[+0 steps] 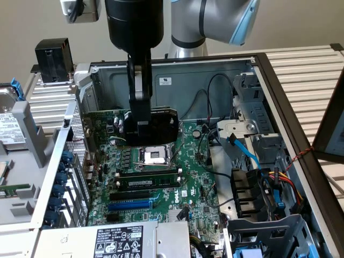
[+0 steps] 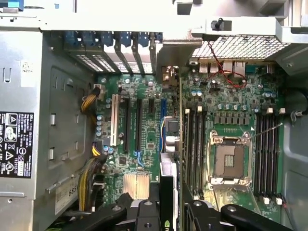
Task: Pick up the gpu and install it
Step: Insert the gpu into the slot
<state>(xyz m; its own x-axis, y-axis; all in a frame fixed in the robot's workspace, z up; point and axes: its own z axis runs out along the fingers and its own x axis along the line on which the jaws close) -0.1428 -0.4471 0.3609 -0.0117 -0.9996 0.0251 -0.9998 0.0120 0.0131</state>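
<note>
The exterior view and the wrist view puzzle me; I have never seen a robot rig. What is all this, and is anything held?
The machine is one robot arm ending in a gripper. The exterior view is from a camera off the arm, looking into an open computer case. The wrist view is from a camera on the arm's wrist, looking down. In the case lies the green motherboard with its bare processor socket. The gripper is shut on the gpu, a black boxy card, over the motherboard near the socket.

Silver-blue arm (image 1: 185,32); black fingers (image 1: 140,110)
</note>
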